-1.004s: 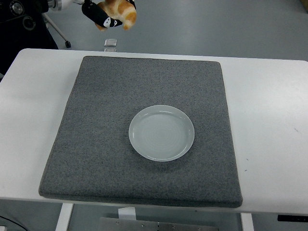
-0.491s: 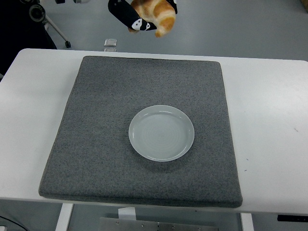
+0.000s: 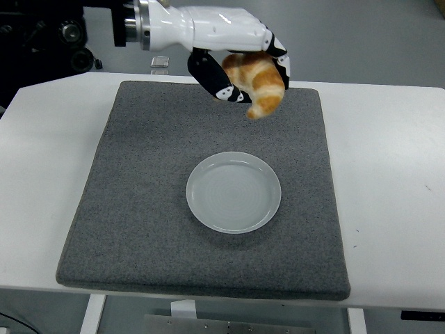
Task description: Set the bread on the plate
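A golden croissant (image 3: 260, 86) is held in my left hand (image 3: 254, 79), which reaches in from the upper left on a white forearm (image 3: 188, 26). Its black fingers (image 3: 281, 61) and thumb (image 3: 217, 85) are curled around the bread. The hand hovers above the far part of the grey mat (image 3: 139, 188), behind the plate and slightly to its right. The round white plate (image 3: 233, 192) lies empty at the middle of the mat. The right hand is out of view.
The mat covers most of the white table (image 3: 389, 174). A small clear object (image 3: 160, 62) sits at the table's far edge. Dark equipment (image 3: 42, 42) stands beyond the far left corner.
My left hand has moved right and towards me with the croissant, from beyond the table's far edge to above the far part of the mat. The forearm now shows.
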Controlling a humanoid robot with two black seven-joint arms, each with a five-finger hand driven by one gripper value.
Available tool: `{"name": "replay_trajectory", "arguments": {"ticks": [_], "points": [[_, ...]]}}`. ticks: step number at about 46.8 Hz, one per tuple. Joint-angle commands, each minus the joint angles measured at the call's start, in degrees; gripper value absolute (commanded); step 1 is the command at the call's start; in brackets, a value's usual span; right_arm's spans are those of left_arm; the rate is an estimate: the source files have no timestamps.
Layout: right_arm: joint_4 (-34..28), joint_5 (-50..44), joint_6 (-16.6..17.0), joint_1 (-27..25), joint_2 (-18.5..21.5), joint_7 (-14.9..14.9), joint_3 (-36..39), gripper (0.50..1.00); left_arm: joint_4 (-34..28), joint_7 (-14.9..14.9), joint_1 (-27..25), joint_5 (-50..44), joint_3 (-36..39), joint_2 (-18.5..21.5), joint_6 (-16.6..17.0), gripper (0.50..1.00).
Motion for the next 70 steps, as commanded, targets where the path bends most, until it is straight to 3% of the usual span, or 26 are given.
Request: {"name": "replay_trajectory", "arguments": {"ticks": [1,16,39,52,70], "points": [[0.02,0.00,0.00,0.06,0.00,0.01,0.00,0.930,-0.04,0.08,1.52,2.10,0.02,-0.68,0.25,0.500],[-0.07,0.00,0.00,0.06,0.00,0.01,0.00,0.930,1.98,0.08,9.25,9.92,0.11,-5.60,2.19,0.500],[0.02,0.00,0.00,0.06,0.00,0.01,0.00,0.930,7.69,0.17,19.53,18.27,0.11,-9.38,4.56,0.500],[0.02,0.00,0.00,0.06,0.00,0.01,0.00,0.930,12.00,0.43,22.44,19.77,0.20,-12.10,6.41,0.500],[0.02,0.00,0.00,0.06,0.00,0.01,0.00,0.930,15.17,0.61,24.99,21.35,0.11,-13.25,6.41,0.500]]}}
